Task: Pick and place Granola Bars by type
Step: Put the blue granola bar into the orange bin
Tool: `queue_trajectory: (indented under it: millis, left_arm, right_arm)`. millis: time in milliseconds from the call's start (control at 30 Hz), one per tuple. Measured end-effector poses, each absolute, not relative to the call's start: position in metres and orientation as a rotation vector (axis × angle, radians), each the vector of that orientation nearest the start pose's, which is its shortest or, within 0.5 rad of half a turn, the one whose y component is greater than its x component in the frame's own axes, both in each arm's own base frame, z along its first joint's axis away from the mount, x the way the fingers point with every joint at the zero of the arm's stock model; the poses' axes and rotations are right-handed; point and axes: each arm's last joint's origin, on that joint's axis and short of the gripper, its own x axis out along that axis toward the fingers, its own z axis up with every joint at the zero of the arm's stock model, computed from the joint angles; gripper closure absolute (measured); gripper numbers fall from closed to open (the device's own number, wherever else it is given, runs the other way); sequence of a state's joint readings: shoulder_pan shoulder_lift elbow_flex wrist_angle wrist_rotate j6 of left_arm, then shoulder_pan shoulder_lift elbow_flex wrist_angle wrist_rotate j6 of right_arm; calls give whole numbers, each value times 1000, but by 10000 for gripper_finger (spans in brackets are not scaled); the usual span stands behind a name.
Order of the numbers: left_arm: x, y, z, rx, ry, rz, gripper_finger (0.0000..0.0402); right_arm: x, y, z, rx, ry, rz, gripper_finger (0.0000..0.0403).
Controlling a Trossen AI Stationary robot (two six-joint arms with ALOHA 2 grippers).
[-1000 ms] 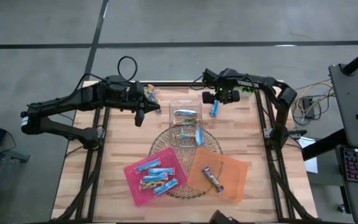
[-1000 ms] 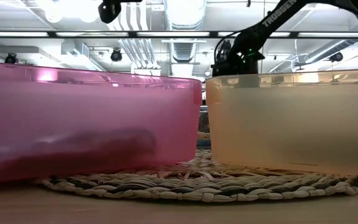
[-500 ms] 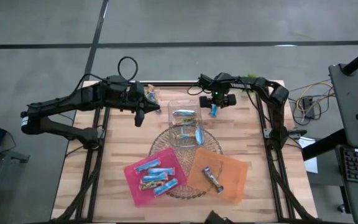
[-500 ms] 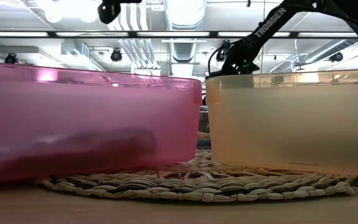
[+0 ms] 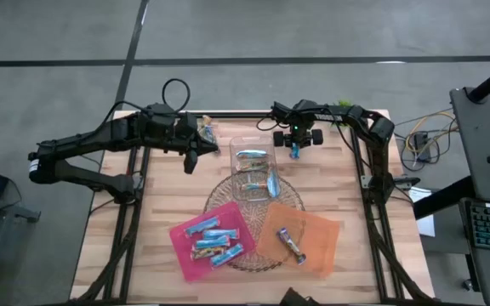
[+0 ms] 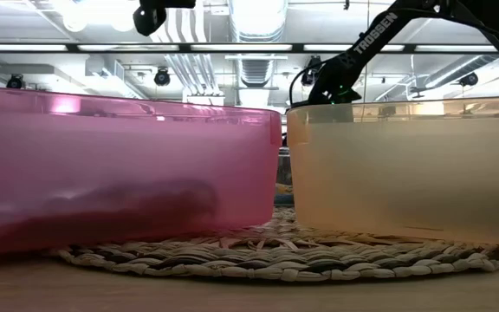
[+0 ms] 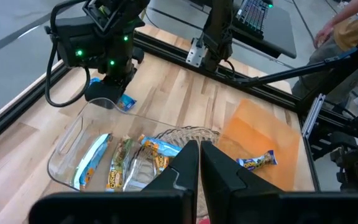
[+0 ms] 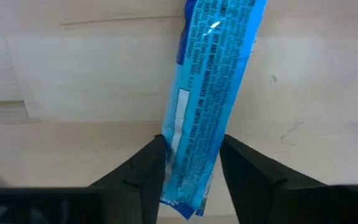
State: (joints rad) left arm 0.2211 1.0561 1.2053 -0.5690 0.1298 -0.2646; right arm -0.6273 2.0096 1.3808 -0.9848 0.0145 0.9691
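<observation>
Blue granola bar [image 8: 211,93] lies on the table between my right gripper [image 8: 191,165] fingers, jaws narrowed against its wrapper

pink tray [image 6: 128,165] contents blurred, blue bar [image 8: 211,93] cut off

Bright, even overhead light; ceiling lamps [image 6: 102,10] glare in the low view, where the near trays [image 6: 119,165] blur.
</observation>
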Motion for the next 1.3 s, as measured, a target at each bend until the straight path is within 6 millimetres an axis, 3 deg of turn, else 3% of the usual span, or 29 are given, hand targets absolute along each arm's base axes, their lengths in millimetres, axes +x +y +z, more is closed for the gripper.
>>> queue_trajectory:
  millis: [300, 667, 833, 1033, 1300]
  left_arm:
    - [207, 43, 390, -334, 400, 145, 401]
    - [207, 43, 390, -333, 399, 144, 401]
    - [207, 43, 390, -333, 399, 144, 401]
    - [207, 43, 390, -333, 399, 144, 401]
    - [207, 43, 390, -332, 399, 144, 401]
  right_arm:
    - [290, -211, 163, 1179, 1217, -1233, 329]
    - [274, -193, 235, 1077, 1058, -1142, 362]
    - [263, -164, 275, 1009, 1006, -1050, 363]
    - [248, -112, 322, 954, 920, -863, 363]
    - [230, -48, 358, 937, 836, -666, 363]
